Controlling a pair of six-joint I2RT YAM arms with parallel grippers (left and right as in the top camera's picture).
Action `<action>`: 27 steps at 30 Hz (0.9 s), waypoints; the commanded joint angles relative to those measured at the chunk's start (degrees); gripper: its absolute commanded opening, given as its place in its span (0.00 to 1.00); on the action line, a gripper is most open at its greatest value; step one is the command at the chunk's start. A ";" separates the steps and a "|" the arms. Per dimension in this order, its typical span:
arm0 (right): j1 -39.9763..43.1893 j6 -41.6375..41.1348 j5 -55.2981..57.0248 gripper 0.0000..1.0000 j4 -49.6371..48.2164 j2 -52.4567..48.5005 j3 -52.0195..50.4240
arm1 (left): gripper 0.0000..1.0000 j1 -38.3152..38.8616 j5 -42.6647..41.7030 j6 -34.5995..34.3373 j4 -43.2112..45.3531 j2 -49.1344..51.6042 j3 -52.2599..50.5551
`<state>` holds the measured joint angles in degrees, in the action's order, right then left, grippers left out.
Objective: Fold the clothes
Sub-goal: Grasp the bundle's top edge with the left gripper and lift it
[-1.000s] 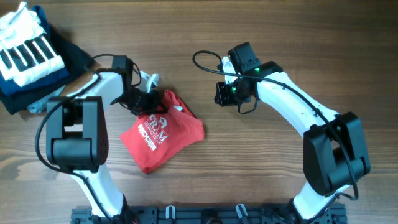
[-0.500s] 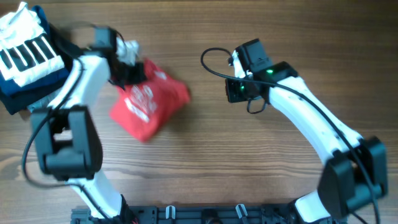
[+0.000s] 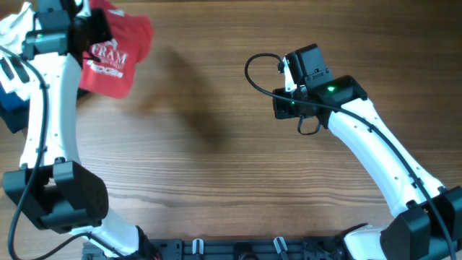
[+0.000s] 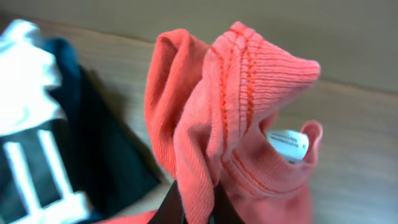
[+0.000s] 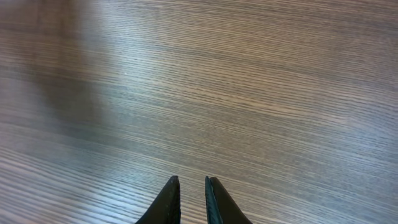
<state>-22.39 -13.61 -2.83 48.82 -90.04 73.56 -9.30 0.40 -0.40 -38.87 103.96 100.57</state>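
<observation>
The clothes, a red T-shirt (image 3: 115,50) with white lettering, hang bunched at the table's far left corner, lifted off the wood. My left gripper (image 3: 90,29) is shut on a fold of them. In the left wrist view the ribbed collar of the T-shirt (image 4: 236,81) rises between the black fingers (image 4: 171,205), with the left gripper (image 4: 194,208) clamped on the cloth and a white label showing. My right gripper (image 3: 279,107) hovers over bare wood right of centre. Seen from the right wrist, the right gripper (image 5: 191,186) has its jaws a narrow slit apart and holds nothing.
A pile of navy clothes (image 3: 11,115) topped by a white black-striped garment (image 3: 14,32) lies in the far left corner, right under the raised shirt; the striped garment (image 4: 25,155) and the navy cloth (image 4: 106,143) show behind the shirt. A black cable (image 3: 253,68) loops off the right arm.
My left arm has swung up and to the left, carrying the red T-shirt from the table's middle-left to above the corner pile. The right arm has drifted slightly right.
</observation>
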 commanded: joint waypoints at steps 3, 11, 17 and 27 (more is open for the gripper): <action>0.13 -0.52 1.57 0.14 0.52 1.03 0.85 | 0.04 -6.05 3.37 -3.43 3.63 -0.48 2.21; 0.13 -0.57 1.53 0.13 1.66 1.03 0.85 | 0.05 -15.61 3.34 -6.10 9.79 1.05 2.19; 0.13 -1.66 0.87 0.12 1.95 1.03 0.85 | 0.05 -20.28 3.34 -6.08 16.76 6.05 2.19; 0.13 -2.03 0.68 0.12 3.76 1.03 0.85 | 0.06 -23.82 3.32 -6.12 26.86 12.61 2.19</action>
<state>-22.39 -14.63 -2.50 52.27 -90.04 73.56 -32.14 3.18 -5.74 -15.03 114.98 101.25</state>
